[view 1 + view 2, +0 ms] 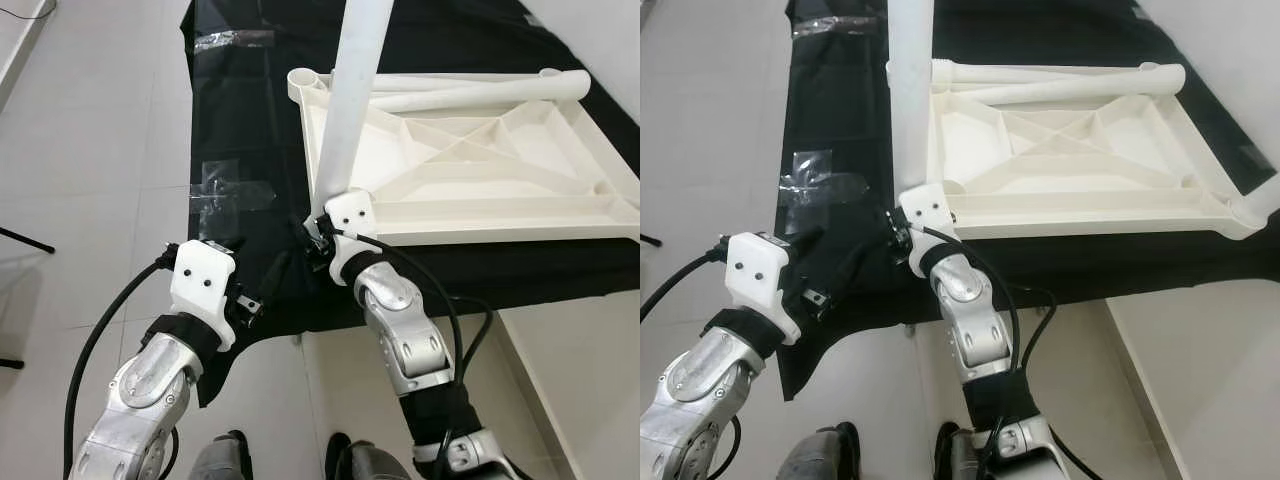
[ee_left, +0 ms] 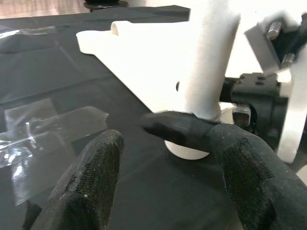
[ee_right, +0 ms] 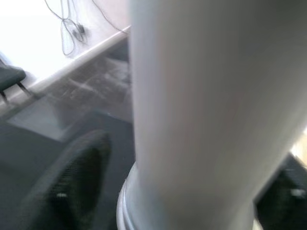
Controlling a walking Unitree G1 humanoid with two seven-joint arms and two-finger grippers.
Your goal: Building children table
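Right gripper (image 1: 322, 232) open round upright white table leg (image 1: 350, 110) at near-left corner of upturned white tabletop (image 1: 480, 165). Left gripper (image 2: 165, 158) spread wide, holding nothing, just beside that corner over black cloth (image 1: 240, 130). Pale floor (image 1: 90, 150) open leftward.

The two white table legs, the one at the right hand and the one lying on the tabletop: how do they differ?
The first leg stands upright at the near-left corner of the upturned tabletop, with the right hand at its base. The lying leg rests flat along the far edge, untouched. Both are plain white tubes.
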